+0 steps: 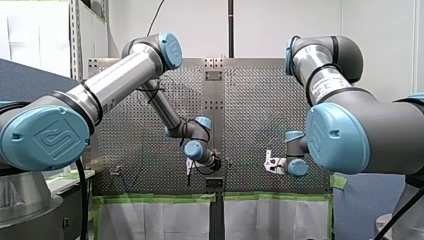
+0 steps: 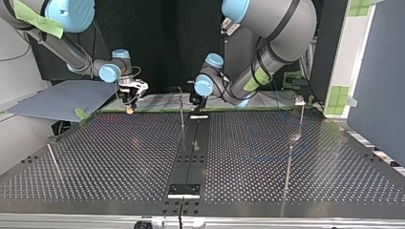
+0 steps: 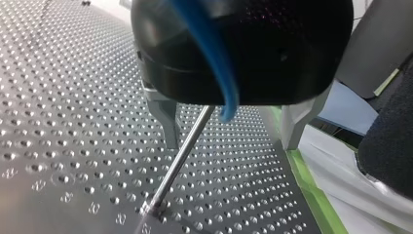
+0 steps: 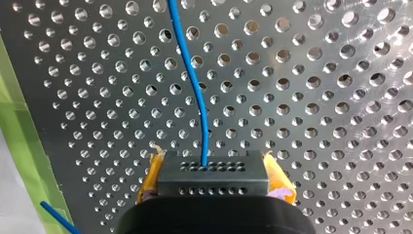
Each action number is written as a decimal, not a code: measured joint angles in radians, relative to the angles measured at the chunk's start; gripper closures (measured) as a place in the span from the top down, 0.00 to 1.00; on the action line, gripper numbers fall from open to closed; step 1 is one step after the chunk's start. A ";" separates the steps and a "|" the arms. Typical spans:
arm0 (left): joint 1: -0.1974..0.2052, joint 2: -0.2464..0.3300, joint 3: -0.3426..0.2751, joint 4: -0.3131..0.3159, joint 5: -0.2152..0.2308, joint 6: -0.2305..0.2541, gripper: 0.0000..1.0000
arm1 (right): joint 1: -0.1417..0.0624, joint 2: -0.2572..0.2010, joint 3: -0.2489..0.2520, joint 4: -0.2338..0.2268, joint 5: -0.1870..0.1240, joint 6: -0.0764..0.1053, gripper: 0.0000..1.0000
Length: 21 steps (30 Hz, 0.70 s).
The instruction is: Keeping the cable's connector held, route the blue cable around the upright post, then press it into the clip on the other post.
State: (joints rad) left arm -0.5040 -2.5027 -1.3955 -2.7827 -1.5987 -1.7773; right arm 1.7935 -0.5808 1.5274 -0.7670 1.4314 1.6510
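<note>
Right gripper (image 4: 214, 171) around connector (image 4: 214, 184) — perforated table (image 4: 316, 97) beneath

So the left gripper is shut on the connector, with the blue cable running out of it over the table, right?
Not quite. It is the right gripper that is shut on the connector, as the right wrist view shows. The rest stands: the blue cable runs out of it over the table.

A white wall (image 1: 270, 25) filled the front view's twelve o'clock, a slotted shelf upright (image 1: 75, 35) at ten. In the top view a black backdrop (image 2: 162, 43) stood at twelve, a blue-grey partition (image 2: 377, 81) at three.
</note>
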 joint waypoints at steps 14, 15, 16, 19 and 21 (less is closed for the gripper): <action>-0.016 0.031 -0.031 -0.003 0.001 0.103 1.00 | -0.001 0.000 0.000 0.008 -0.003 -0.001 0.00; -0.017 0.032 -0.036 -0.003 0.002 0.106 1.00 | -0.001 0.000 0.000 0.008 -0.003 -0.002 0.00; -0.017 0.032 -0.041 -0.002 0.003 0.108 1.00 | -0.001 0.000 0.000 0.008 -0.003 -0.002 0.00; -0.017 0.037 -0.064 0.007 0.005 0.115 1.00 | -0.002 0.000 0.000 0.009 -0.003 -0.003 0.00; -0.017 0.043 -0.081 0.020 0.008 0.118 1.00 | -0.002 0.000 0.000 0.009 -0.003 -0.003 0.00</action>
State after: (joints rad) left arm -0.5208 -2.4601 -1.4764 -2.7626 -1.5912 -1.6597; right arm 1.7913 -0.5809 1.5274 -0.7580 1.4284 1.6482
